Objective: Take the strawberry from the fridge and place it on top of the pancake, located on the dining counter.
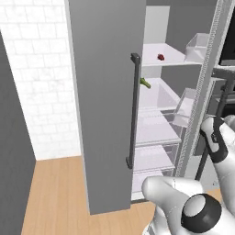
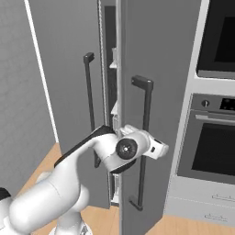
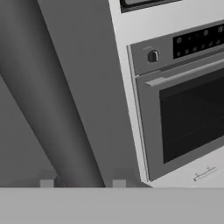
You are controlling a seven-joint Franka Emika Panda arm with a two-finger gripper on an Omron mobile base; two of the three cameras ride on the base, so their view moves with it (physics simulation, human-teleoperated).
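The strawberry [image 1: 160, 57] lay on an upper white shelf [image 1: 163, 61] inside the open fridge [image 1: 105, 105], above a slim green vegetable [image 1: 145, 82] on the shelf below. The gripper [image 3: 83, 183] faced the wall oven [image 3: 188, 109] beside the fridge, fingertips apart, grasping nothing.

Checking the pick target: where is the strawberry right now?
In the left base view, the strawberry lies on an upper white shelf inside the open fridge, above the slim green vegetable.
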